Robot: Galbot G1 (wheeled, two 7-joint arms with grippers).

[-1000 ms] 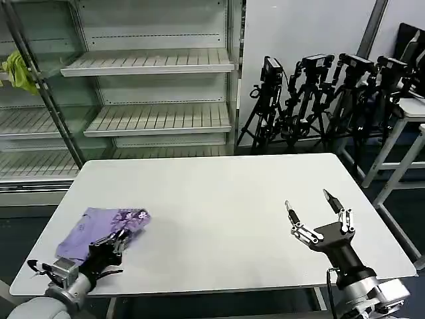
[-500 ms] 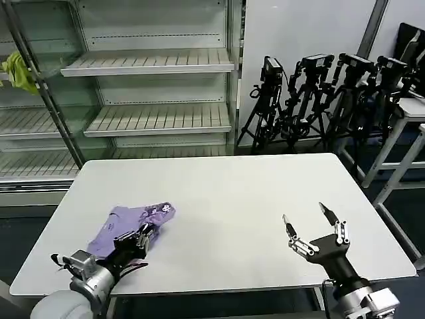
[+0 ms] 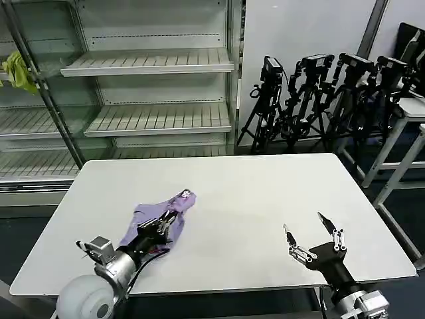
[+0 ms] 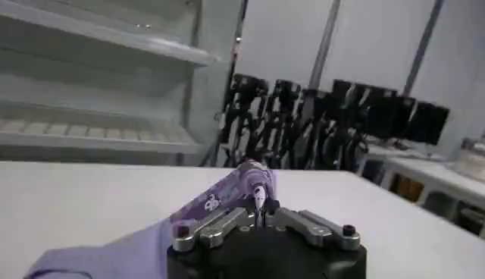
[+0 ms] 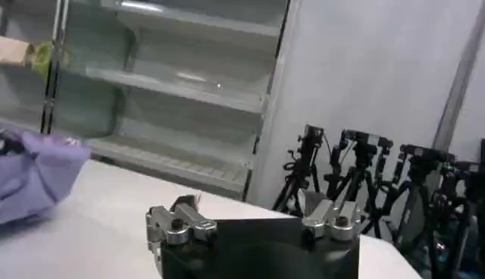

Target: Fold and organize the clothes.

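The clothes are one lavender T-shirt (image 3: 163,207), held up in a loose bunch over the left half of the white table (image 3: 265,179), with its dark cartoon print near the far tip. My left gripper (image 3: 165,224) is shut on the shirt's near edge, raised over the table. In the left wrist view the closed fingertips (image 4: 259,199) pinch the printed fabric (image 4: 220,199). My right gripper (image 3: 303,222) hovers open and empty near the table's front right. The right wrist view shows its spread fingers (image 5: 176,218) and the shirt (image 5: 34,176) far to one side.
Metal shelving (image 3: 146,63) stands behind the table, with a yellow-green cloth (image 3: 18,72) hanging at its left end. A row of black tripods (image 3: 319,100) lines the back right. Another white table (image 3: 415,109) stands at the right edge.
My left gripper has carried the shirt rightward and farther over the table, bunching it up. My right gripper has moved lower, still open.
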